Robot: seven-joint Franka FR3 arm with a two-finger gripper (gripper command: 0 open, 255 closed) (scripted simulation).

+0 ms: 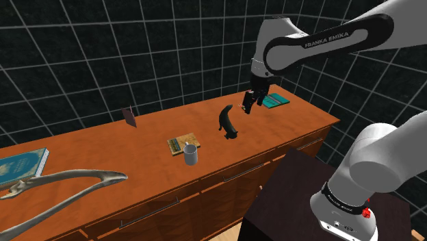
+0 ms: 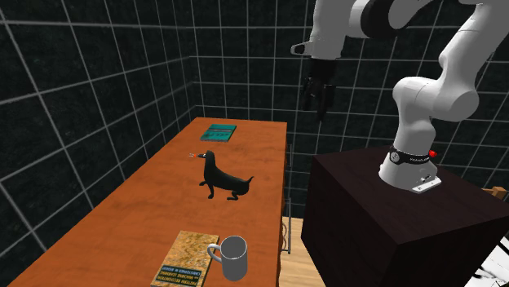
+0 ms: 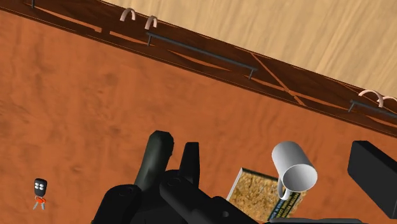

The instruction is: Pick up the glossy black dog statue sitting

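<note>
The glossy black dog statue (image 1: 226,123) stands on the wooden sideboard (image 1: 301,127), roughly mid-length. In the second exterior view the dog (image 2: 219,177) faces left, near a small key fob (image 2: 196,155). My gripper (image 1: 250,101) hangs well above the top, up and to the shoulder view's right of the dog, open and holding nothing. In the second exterior view the gripper (image 2: 316,98) is high over the sideboard's right edge. From the wrist the dog (image 3: 159,159) lies below the hand, and one finger (image 3: 375,172) stands far out to the side.
A grey mug (image 1: 191,156) and a brown book (image 1: 183,143) lie nearer the camera than the dog, toward the shoulder view's left. A teal book (image 1: 277,100) lies at the far end. A pale bone-like piece (image 1: 68,185), a blue book (image 1: 20,164) and a small dark upright object (image 1: 128,116) are further left.
</note>
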